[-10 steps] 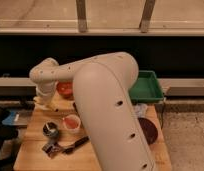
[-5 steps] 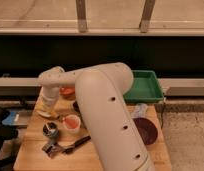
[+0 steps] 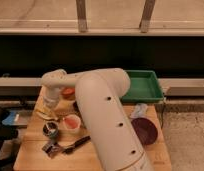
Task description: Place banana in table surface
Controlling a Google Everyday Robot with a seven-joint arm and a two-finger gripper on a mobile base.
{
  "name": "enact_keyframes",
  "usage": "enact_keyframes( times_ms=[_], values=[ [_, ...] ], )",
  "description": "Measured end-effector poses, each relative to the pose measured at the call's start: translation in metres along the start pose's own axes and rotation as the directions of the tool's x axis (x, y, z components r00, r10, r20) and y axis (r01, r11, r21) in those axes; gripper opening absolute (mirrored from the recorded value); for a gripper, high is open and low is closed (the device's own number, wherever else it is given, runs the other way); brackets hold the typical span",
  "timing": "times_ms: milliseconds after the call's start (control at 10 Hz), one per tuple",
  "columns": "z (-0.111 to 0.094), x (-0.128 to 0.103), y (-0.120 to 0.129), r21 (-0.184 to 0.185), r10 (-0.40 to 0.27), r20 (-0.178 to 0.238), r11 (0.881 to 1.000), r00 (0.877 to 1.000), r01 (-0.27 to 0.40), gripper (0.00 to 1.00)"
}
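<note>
The light-brown wooden table surface (image 3: 100, 159) fills the lower middle of the camera view. My big white arm reaches from the bottom centre up and to the left. The gripper (image 3: 49, 106) points down over the table's left part. A pale-yellow curved banana (image 3: 43, 114) shows right under the gripper, at or just above the tabletop. I cannot tell whether it rests on the wood. A red bowl (image 3: 72, 122) stands just right of it.
A green tray (image 3: 144, 85) sits at the back right. The red bowl (image 3: 68, 92) lies behind the gripper. A dark cup (image 3: 51, 130), a black utensil (image 3: 75, 145) and a dark maroon dish (image 3: 144, 131) stand on the table. A blue object (image 3: 10, 118) is off the left edge.
The gripper has come down lower over the table's left side with the banana beneath it.
</note>
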Motion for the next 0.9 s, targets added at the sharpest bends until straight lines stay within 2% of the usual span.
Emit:
enact_keyframes(
  times_ms=[200,400,700,800,900],
  values=[
    [-0.006,-0.001,0.002,0.015,-0.01,-0.004,1.0,1.0,0.01,0.8],
    [-0.024,-0.004,0.004,0.046,-0.015,0.022,0.999,1.0,0.014,0.8],
    [-0.068,-0.012,0.008,0.096,-0.032,0.105,0.995,0.994,0.021,0.8],
    [-0.093,-0.014,0.011,0.114,-0.043,0.157,0.993,0.987,0.025,0.8],
    [-0.105,-0.014,0.011,0.124,-0.048,0.182,0.992,0.982,0.026,0.8]
  ],
)
